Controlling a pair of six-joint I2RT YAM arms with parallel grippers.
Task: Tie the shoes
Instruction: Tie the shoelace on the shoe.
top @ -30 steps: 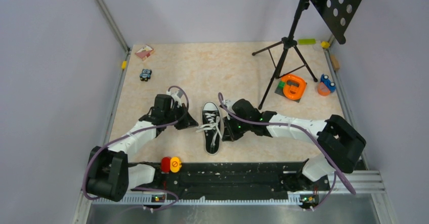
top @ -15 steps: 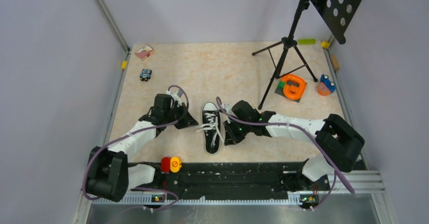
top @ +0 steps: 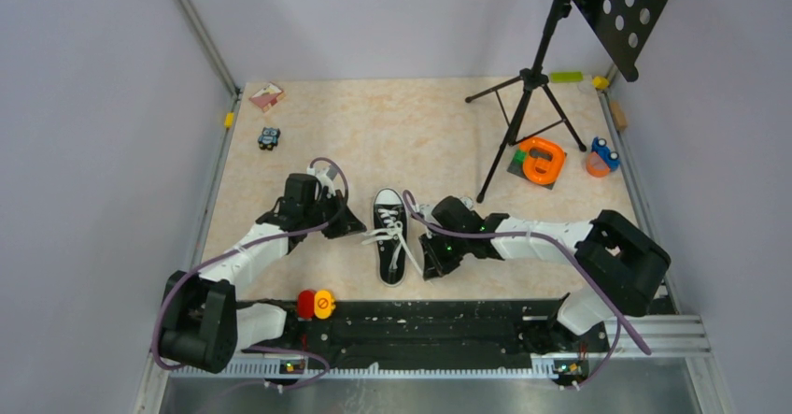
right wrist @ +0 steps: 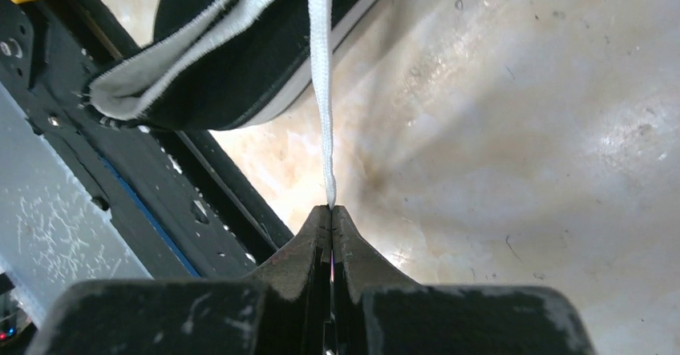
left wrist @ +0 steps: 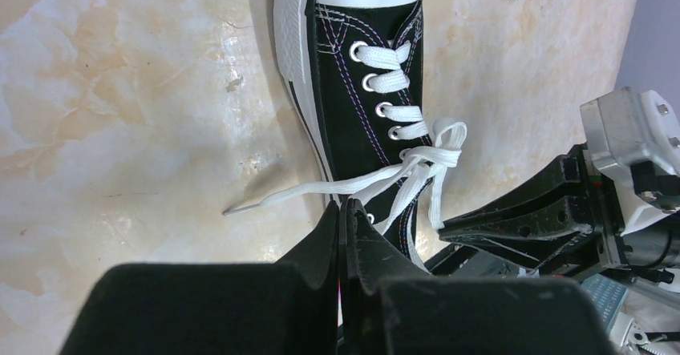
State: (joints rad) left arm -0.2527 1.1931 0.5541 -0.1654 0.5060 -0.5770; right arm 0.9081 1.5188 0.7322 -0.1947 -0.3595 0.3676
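The black sneaker (top: pixel 390 236) with white toe cap lies mid-table, toe pointing away. It also shows in the left wrist view (left wrist: pixel 361 90) and its heel shows in the right wrist view (right wrist: pixel 232 74). My right gripper (top: pixel 431 263) is to the right of the heel. It is shut (right wrist: pixel 331 207) on the end of a white lace (right wrist: pixel 321 90), which runs taut up to the shoe. My left gripper (top: pixel 359 230) is at the shoe's left side with its jaws shut (left wrist: pixel 343 204). The other lace (left wrist: pixel 321 188) passes just beyond its tips, with its end lying loose on the table.
A black tripod stand (top: pixel 523 106) stands at the back right, with an orange tool (top: pixel 542 160) and a blue-orange toy (top: pixel 602 157) beside it. A small toy car (top: pixel 269 137) and a pink block (top: pixel 266 94) are back left. The black base rail (top: pixel 420 321) with red and yellow toy pieces beside it runs along the near edge.
My right gripper has moved toward the near edge beside the heel, drawing its lace out with it. The left arm and the shoe have stayed put.
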